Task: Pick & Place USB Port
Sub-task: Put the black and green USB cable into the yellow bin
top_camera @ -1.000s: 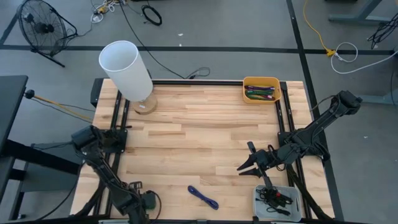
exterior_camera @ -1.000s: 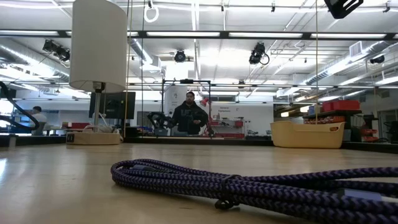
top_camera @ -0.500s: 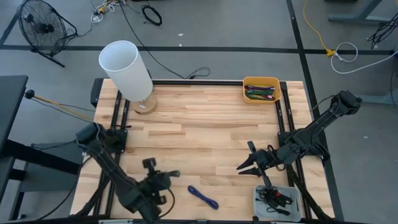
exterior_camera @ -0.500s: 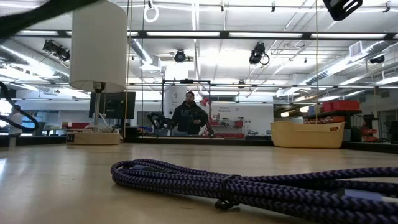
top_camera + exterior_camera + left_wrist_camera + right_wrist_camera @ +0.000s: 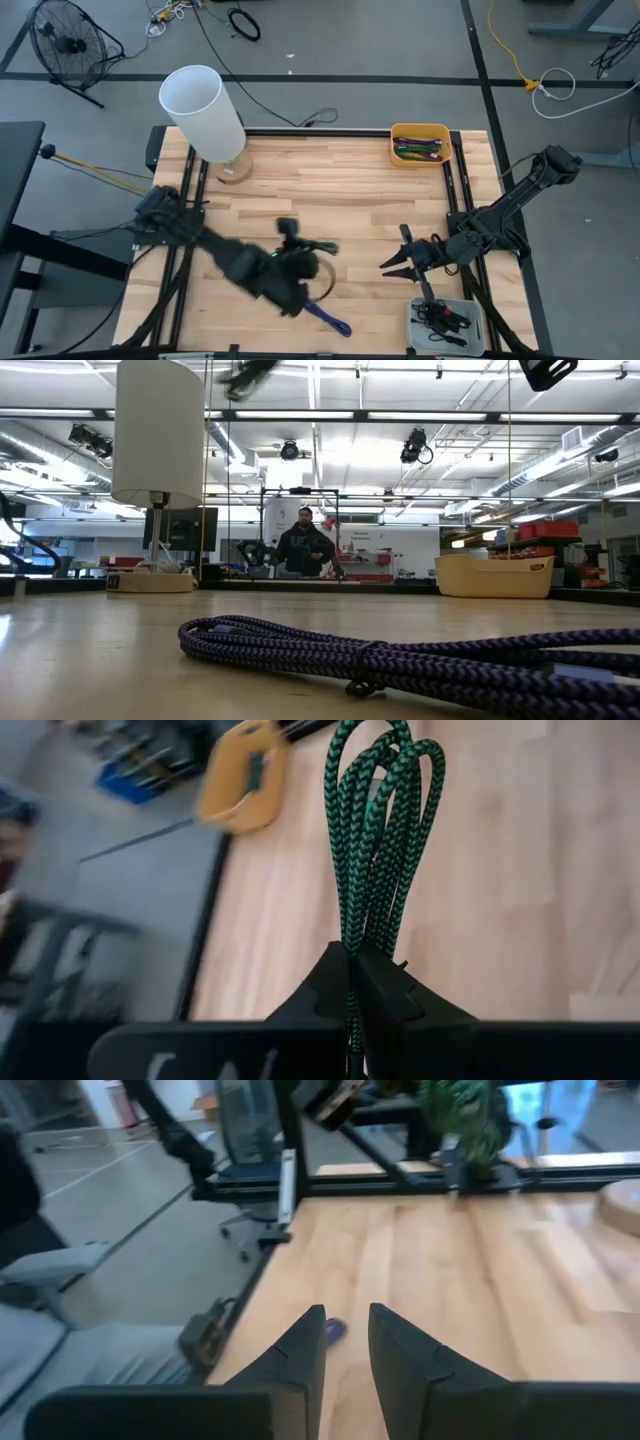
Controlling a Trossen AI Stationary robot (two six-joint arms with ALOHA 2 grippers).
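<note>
overhead, the left gripper [image 5: 355, 965] pinches a green braided cable [image 5: 375, 830] shut, no writing legible; right gripper [image 5: 345, 1335] slightly parted, empty.

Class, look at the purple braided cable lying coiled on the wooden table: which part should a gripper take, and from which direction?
Probably the bundled middle of the purple cable, from straight above. It lies flat as a narrow diagonal bundle, seemingly tied near the middle, so fingers set across its width should catch all the strands. The left gripper is already shut on the green cable; the open right gripper is free.
</note>
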